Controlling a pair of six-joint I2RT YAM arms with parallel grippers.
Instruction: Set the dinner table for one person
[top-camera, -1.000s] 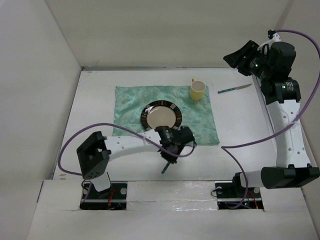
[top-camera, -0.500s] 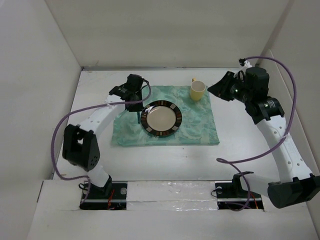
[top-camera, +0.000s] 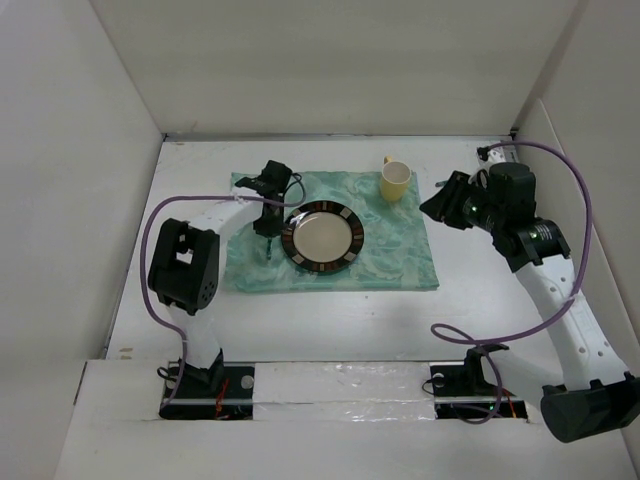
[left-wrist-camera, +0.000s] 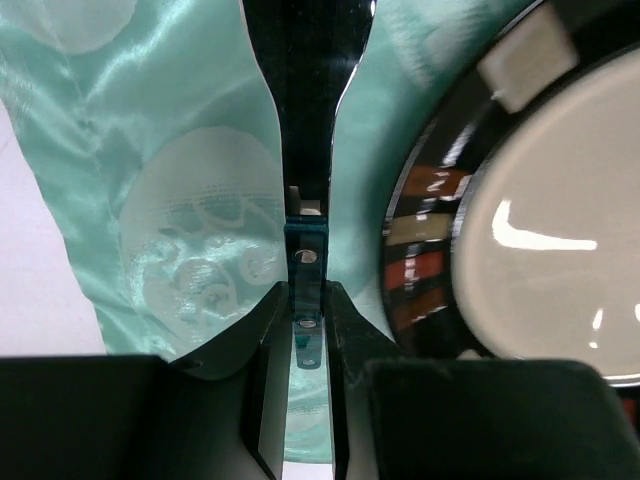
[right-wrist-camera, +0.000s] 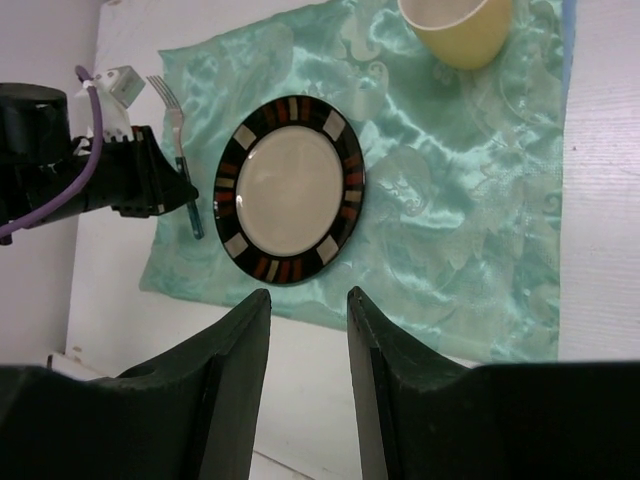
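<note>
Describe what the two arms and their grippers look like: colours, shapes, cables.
The left arm and the right arm are built alike: smooth, curved white links joined by bulky black joint housings. Loose purple cables loop alongside each arm. The left gripper and the right gripper each have two matte black fingers that taper toward the tips.

The fork (right-wrist-camera: 176, 130) sits between the tips of my left pincer (left-wrist-camera: 306, 320), over the mat (top-camera: 395, 255). Just right of the pincer, the plate (top-camera: 321, 236) lies on the mat. Farther right and beyond, the cup (top-camera: 396, 181) stands at the mat's corner. The mat lies on the surface (top-camera: 330, 320).
</note>
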